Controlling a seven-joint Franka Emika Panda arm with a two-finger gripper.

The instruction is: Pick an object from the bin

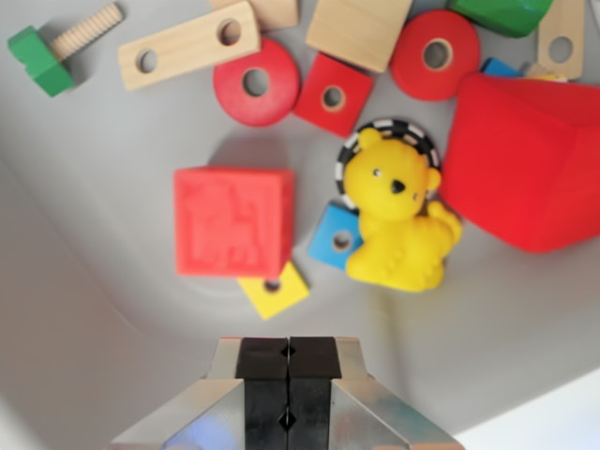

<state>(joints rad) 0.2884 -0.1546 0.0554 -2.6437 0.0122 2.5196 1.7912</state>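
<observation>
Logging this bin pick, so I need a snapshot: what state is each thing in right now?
gripper: shut, holding nothing
red cube: flat on the bin floor, partly over the yellow square
yellow bear: lying against the blue block
bolt: lying on its side
bin: holding toys

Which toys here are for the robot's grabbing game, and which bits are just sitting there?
For the job:
gripper, shut and empty
grey bin
any one toy, maybe the red cube or yellow bear

Just lying about for now:
green-headed bolt
red rings
wooden bar with holes
big red block
</observation>
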